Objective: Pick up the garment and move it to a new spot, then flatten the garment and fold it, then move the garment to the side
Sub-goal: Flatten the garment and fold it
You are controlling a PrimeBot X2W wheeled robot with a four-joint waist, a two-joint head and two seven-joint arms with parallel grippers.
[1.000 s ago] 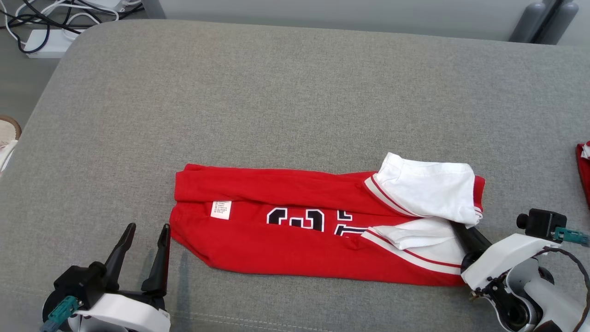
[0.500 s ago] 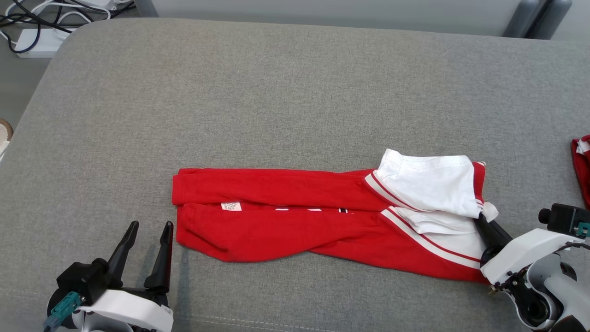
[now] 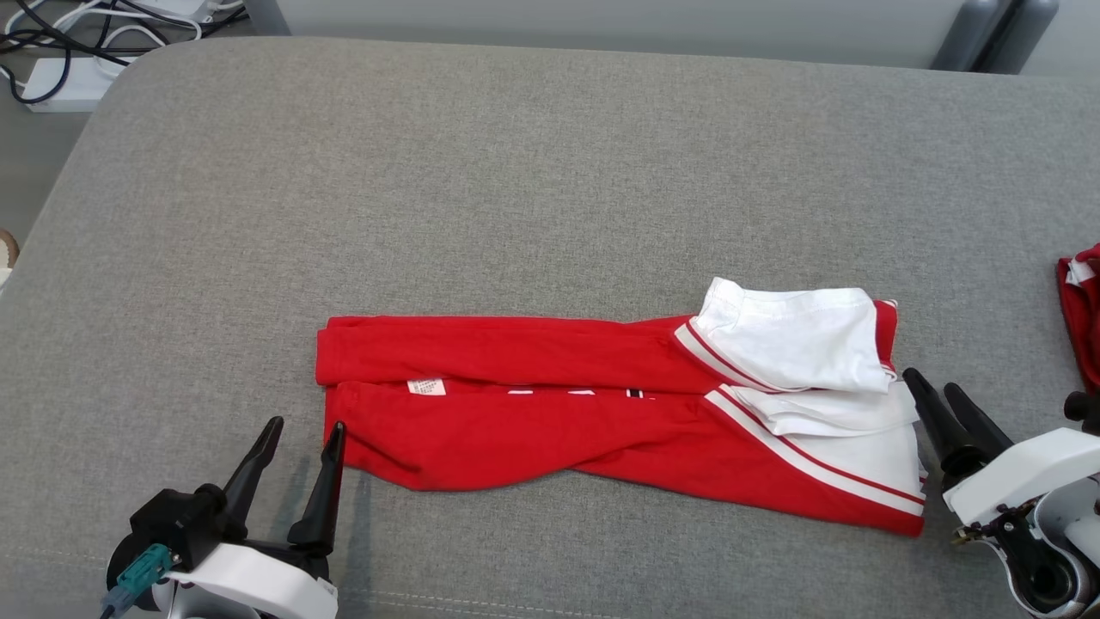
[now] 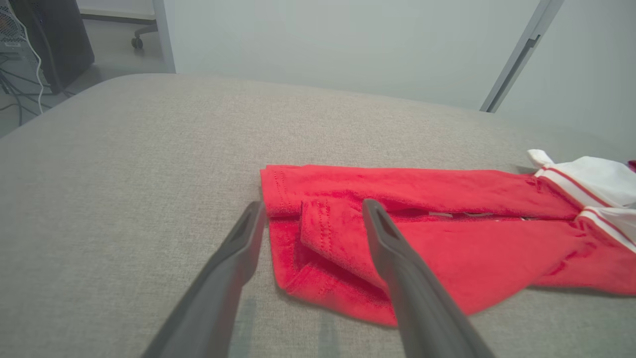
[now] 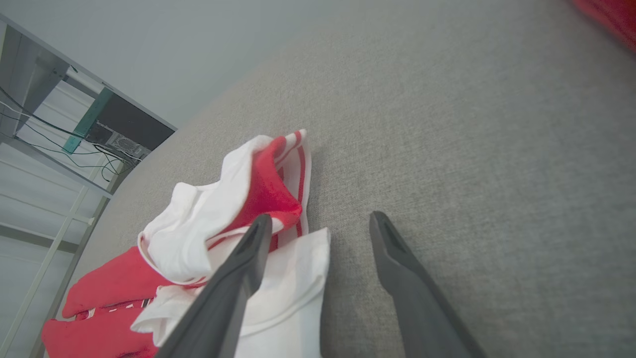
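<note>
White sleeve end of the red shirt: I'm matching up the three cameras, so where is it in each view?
Head view: white sleeve end, right of centre, just left of the open right claw.
Left wrist view: sleeve end at the far right edge, mid-height.
Right wrist view: sleeve end left of centre, partly behind the claw.
Shared landmark: its red-and-white striped band.

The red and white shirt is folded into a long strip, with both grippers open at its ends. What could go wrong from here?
The white sleeve sits puffed and loose at the right end of the garment; the next fold could flop it open.
By the left gripper, the hem corner is doubled over, so a pinch there might catch only one layer.
Another red cloth lies off to the right; moving the garment that way could land it on top.
</note>
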